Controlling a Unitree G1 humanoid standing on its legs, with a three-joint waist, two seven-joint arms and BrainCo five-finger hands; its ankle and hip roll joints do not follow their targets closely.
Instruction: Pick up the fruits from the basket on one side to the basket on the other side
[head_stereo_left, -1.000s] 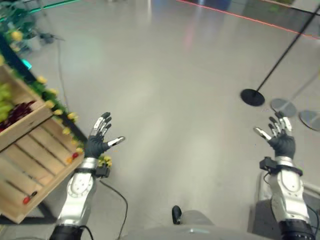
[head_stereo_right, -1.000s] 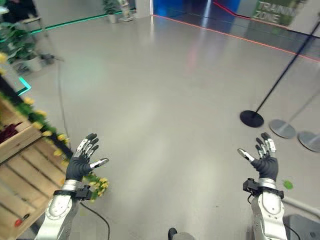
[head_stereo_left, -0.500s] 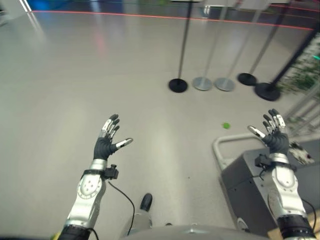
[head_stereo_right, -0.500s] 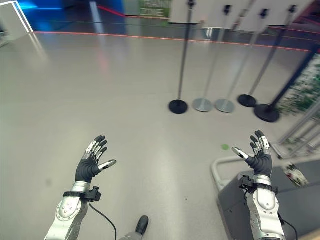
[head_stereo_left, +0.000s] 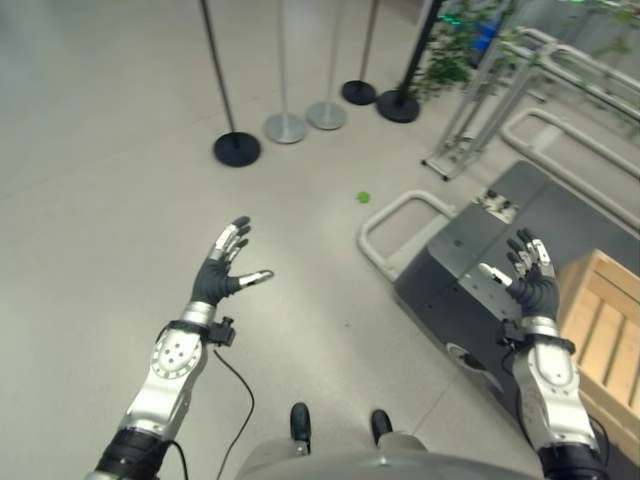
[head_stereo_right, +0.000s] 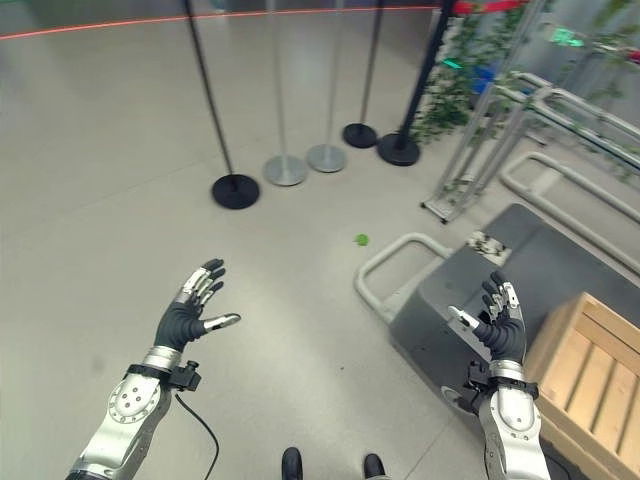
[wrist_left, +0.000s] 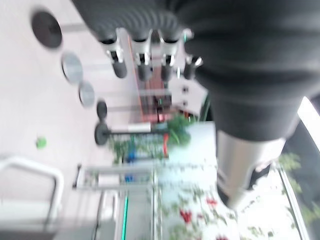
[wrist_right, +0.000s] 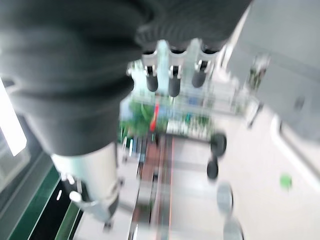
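Left hand (head_stereo_left: 214, 281), right hand (head_stereo_left: 531, 285) raised — fingers spread, empty.

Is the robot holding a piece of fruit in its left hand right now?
No, the left hand is raised over bare floor with its fingers spread and nothing in it.

Two head cameras look steeply down at a pale grey floor (head_stereo_left: 120, 120), sharing black-based barrier posts (head_stereo_right: 236, 190). Each wrist camera looks closely along its own fingers, seemingly toward those posts.
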